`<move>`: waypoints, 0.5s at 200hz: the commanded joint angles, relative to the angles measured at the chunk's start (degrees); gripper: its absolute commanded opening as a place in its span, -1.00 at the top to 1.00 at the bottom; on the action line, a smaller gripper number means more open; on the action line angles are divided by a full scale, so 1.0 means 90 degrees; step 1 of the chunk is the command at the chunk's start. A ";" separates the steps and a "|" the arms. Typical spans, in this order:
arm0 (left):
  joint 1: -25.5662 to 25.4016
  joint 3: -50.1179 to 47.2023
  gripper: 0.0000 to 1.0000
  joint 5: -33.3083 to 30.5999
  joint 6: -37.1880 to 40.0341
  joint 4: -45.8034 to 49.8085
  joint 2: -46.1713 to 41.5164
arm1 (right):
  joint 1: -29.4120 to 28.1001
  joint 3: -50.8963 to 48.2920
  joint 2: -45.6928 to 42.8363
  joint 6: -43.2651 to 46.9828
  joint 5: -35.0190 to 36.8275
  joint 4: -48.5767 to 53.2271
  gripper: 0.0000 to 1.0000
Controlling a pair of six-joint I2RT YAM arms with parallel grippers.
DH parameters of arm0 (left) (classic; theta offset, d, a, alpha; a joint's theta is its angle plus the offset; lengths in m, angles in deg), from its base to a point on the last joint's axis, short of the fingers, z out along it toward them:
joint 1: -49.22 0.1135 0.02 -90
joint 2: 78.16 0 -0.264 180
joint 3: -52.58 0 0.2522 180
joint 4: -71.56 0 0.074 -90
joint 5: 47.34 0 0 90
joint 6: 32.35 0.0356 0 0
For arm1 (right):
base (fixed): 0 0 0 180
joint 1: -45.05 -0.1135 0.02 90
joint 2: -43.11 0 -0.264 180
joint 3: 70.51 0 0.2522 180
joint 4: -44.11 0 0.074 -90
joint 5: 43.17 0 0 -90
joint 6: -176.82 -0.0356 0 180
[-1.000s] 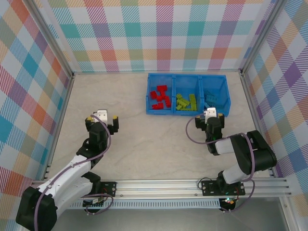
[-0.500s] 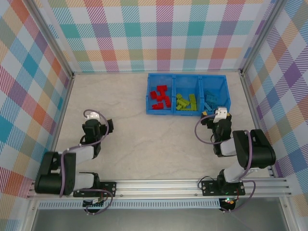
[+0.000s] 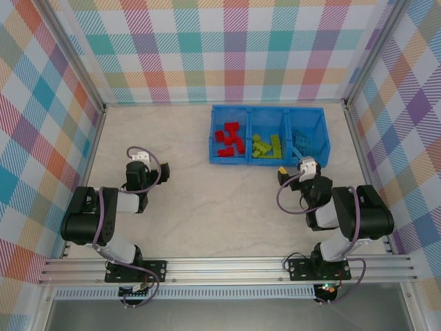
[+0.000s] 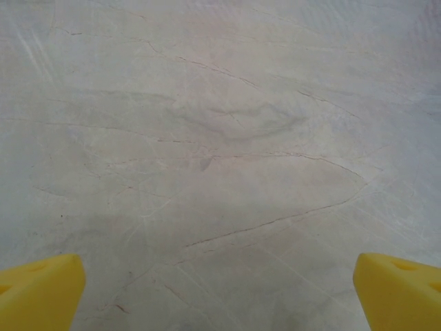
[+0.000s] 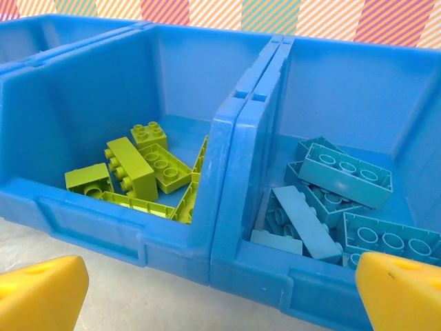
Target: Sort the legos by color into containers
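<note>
The containers are three joined compartments of a blue tray (image 3: 269,108) at the back right of the table. Red legos (image 3: 229,138) lie in the left one, lime green legos (image 3: 267,147) (image 5: 141,169) in the middle one and light blue legos (image 3: 304,143) (image 5: 344,176) in the right one. My right gripper (image 3: 298,172) (image 5: 220,296) is open and empty, low on the table just in front of the wall between the green and blue compartments. My left gripper (image 3: 140,164) (image 4: 220,296) is open and empty over bare table on the left.
Checked walls close in the table on three sides. A metal rail (image 3: 227,265) carrying both arm bases runs along the near edge. Both arms sit folded close to their bases. Bare marbled table (image 3: 207,200) lies between the grippers.
Both arms have moved, the left one most. The left gripper has moved well down and across, the right one has barely shifted, and both stay open and empty. The legos have not moved.
</note>
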 commanded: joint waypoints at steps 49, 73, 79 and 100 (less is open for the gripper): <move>-0.0044 0.0130 -1.00 0.0088 0.0113 -0.0162 -0.0046 | 0.0444 0.1430 -0.0239 -0.0642 0.0037 0.2664 -0.99; -0.0044 0.0128 -1.00 0.0086 0.0115 -0.0167 -0.0046 | 0.0445 0.1420 -0.0238 -0.0635 -0.0067 0.2668 -0.99; -0.0044 0.0127 -1.00 0.0083 0.0122 -0.0162 -0.0046 | 0.0441 0.1425 -0.0240 -0.0635 -0.0067 0.2666 -0.99; -0.0045 0.0132 -1.00 0.0084 0.0117 -0.0164 -0.0046 | 0.0450 0.1438 -0.0239 -0.0634 -0.0074 0.2700 -0.99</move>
